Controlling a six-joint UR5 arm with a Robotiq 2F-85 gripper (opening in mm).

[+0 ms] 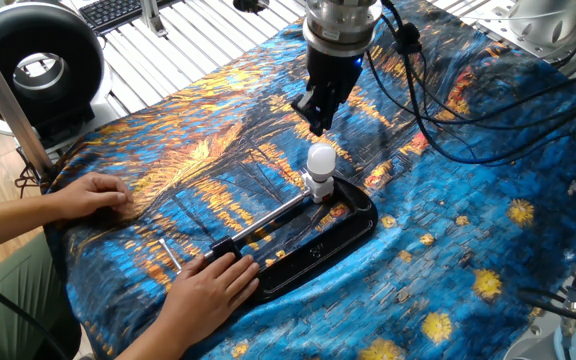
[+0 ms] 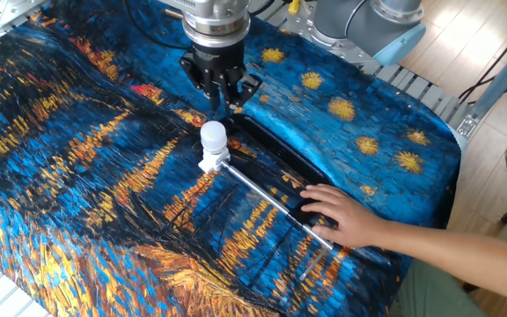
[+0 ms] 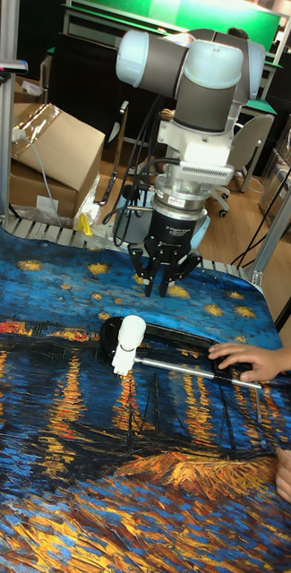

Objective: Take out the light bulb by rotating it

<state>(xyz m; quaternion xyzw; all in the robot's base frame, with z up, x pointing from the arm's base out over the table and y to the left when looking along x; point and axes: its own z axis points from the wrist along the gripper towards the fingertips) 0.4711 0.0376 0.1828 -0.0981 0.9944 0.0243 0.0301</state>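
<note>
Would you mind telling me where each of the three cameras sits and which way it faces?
One fixed view: high on the person's side, looking down across the cloth; shows the pincer above the light bulb, the wrist, and two hands.
The other fixed view: high on the opposite side, looking down; shows the pincer, the arm's base, and one hand on the black clamp.
Tall fixed view: lower, at the table's long side, facing the room; shows the arm's upper joints and pincer.
All three share the bulb, pincer and clamp.

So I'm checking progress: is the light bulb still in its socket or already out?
Still in. The light bulb stands upright on its white socket, and the tool is above it, not touching.
</note>
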